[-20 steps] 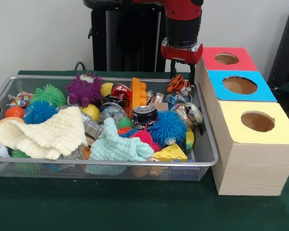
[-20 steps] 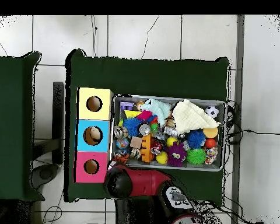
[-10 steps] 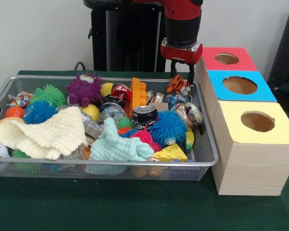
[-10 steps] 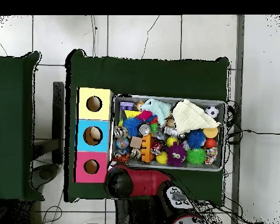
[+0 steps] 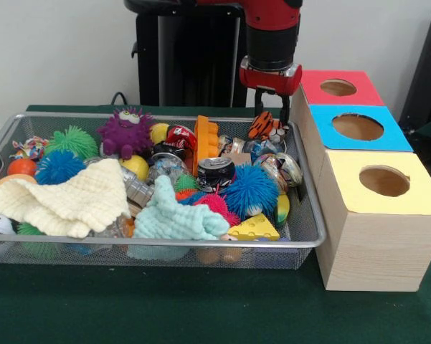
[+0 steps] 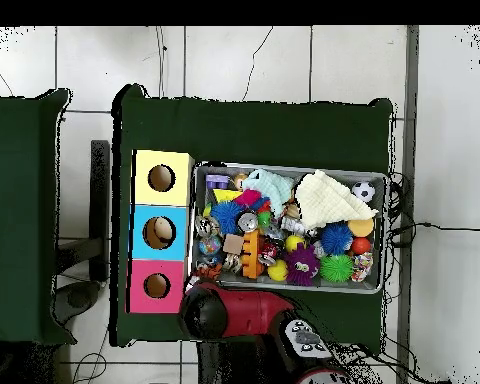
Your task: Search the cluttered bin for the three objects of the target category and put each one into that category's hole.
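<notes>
The wire bin point(image 5: 301, 215) sat on the green desk point(image 5: 201, 308), packed with toys: a purple fuzzy monster point(image 5: 125, 131), an orange block point(image 5: 206, 141), a dented can point(image 5: 216, 170), a blue spiky ball point(image 5: 250, 190), a cream knit cloth point(image 5: 68, 198), a mint cloth point(image 5: 176, 218) and a yellow cheese wedge point(image 5: 254, 228). The gripper point(image 5: 270, 113) hung at the bin's far corner beside the boxes, its two fingers spread apart, just above an orange striped tiger toy point(image 5: 266, 125); whether they touched it could not be told. Crowded against the tiger were glossy balls point(image 5: 283, 168). Just beside the bin stood the red box point(image 5: 337, 87), blue box point(image 5: 358, 127) and yellow box point(image 5: 384, 183), each with a round hole.

From overhead, the arm point(image 6: 229, 312) hid the gripper and that bin corner, though the blue box's hole point(image 6: 159, 232) showed something pale inside. A soccer ball point(image 6: 363, 190) lay in one corner.
</notes>
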Controlling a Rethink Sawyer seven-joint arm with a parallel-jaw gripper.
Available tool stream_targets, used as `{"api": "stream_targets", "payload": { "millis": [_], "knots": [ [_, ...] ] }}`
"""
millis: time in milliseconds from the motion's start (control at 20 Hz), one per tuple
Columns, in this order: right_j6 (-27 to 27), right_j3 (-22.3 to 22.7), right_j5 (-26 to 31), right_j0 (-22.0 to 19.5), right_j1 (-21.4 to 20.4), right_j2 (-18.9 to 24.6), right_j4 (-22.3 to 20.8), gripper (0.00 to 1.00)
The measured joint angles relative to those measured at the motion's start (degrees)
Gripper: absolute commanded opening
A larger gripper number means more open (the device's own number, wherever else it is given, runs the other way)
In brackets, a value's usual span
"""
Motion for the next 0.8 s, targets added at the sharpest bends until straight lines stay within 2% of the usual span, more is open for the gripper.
{"api": "stream_targets", "payload": {
  "millis": [250,600,800],
  "knots": [
    [-0.02,0.0,4.2,0.41,-3.09,0.02,-0.01,0.0],
    [-0.02,0.04,15.99,1.63,-12.51,0.03,0.88,0.0],
    [-0.02,-0.01,20.4,2.2,-15.92,0.02,1.4,0.0]
  ]
}}
